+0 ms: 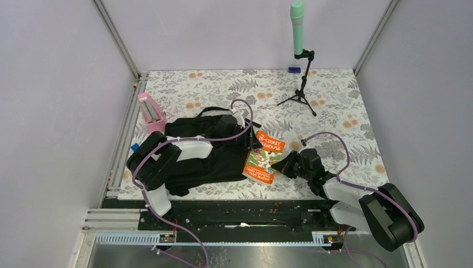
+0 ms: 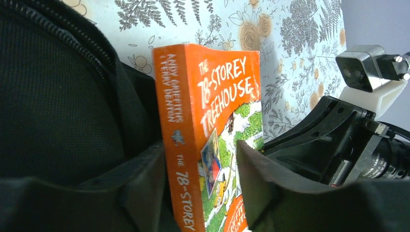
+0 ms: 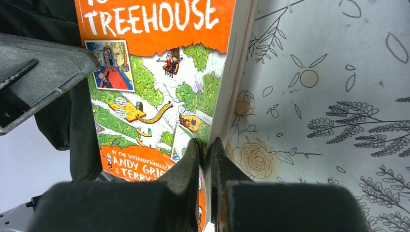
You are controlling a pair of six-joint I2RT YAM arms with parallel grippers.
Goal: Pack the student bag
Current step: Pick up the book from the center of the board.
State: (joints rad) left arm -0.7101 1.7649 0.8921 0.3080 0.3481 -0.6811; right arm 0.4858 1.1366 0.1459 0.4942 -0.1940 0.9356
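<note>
orange paperback [image 1: 263, 157] reads "the 78-storey treehouse" on cover & spine. spine also has "andy griffiths & terry denton", and low on the cover is "by the internationally...", rest cut off. it's tipped up against the rt end of the black backpack [image 1: 220, 163], which lies flat across the left-centre of the flowery tablecloth [image 1: 346, 100], under the left arm.

right gripper [image 3: 207, 159] is pinched nearly closed on the book's near page edge, thin gap only. left gripper [image 2: 198, 147] is about half open, one finger each side of the book by the spine. can't tell if either finger touches.

backpack's left end sits close to the table's left rail, pink stand [image 1: 150, 111] just beside its far corner. bare cloth to the rt & beyond the book. green mic on a tripod [image 1: 301, 84] stands well apart at the back.
</note>
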